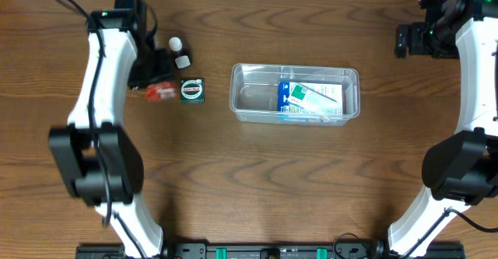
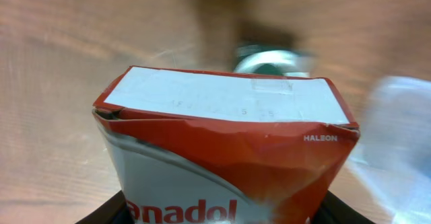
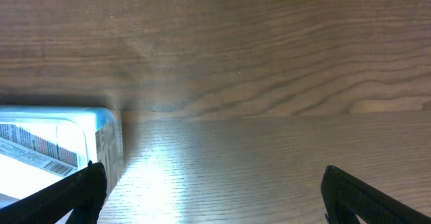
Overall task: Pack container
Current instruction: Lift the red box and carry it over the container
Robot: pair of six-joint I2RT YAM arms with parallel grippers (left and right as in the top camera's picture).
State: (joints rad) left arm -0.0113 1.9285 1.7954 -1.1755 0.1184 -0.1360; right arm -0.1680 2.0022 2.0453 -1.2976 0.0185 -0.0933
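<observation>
The clear plastic container stands mid-table with a blue-and-white box inside; its corner shows in the right wrist view. My left gripper is at the back left, with its fingers on either side of a red-and-white Panadol box holding it above the table. A green-and-white box lies right beside it and is blurred in the left wrist view. My right gripper is open and empty over bare wood, right of the container.
A small dark bottle with a white label stands behind the green box. The table is dark wood; its far edge runs along the top of the overhead view. Both arm bases sit at the front corners.
</observation>
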